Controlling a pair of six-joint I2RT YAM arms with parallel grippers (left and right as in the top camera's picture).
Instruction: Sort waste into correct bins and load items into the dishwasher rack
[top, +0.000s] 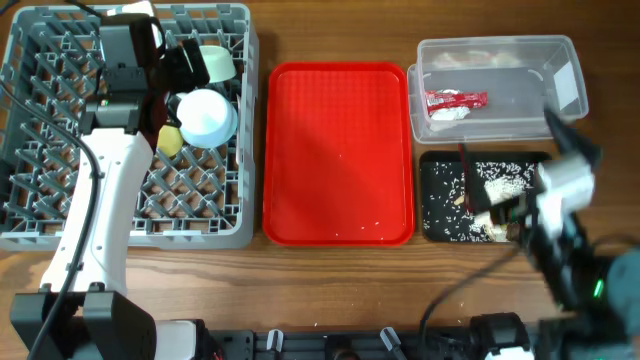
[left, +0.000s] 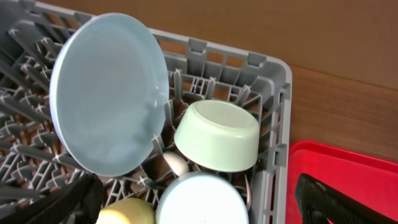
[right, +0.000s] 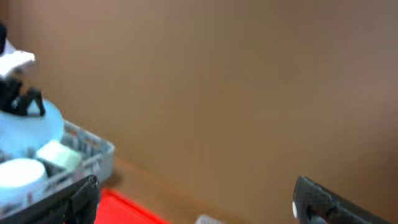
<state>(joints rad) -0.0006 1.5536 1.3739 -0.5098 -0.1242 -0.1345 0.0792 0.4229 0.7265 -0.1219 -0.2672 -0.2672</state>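
Observation:
The grey dishwasher rack (top: 60, 150) stands at the left. In it are a pale-green bowl (top: 216, 62), an upturned light-blue bowl (top: 207, 117) and a yellow cup (top: 170, 140). The left wrist view shows the rack (left: 273, 81), the light-blue plate (left: 109, 93) upright on its edge, the pale-green bowl (left: 217, 134), the light-blue bowl (left: 202, 202) and the yellow cup (left: 127, 213). My left gripper (top: 182, 68) (left: 199, 205) is open and empty over them. The clear tub (top: 560, 60) holds the red sachet (top: 455, 100) and the white tissue (top: 470, 58). The black tray (top: 435, 165) holds rice grains (top: 505, 180). My right gripper (top: 505, 212) (right: 196, 186) is open and empty above the black tray.
The flat red serving tray (top: 338, 150) lies between the rack and the bins, with nothing on it. The right wrist view is blurred and shows the brown wall, the rack (right: 93, 152) far left and a corner of the red tray (right: 124, 208).

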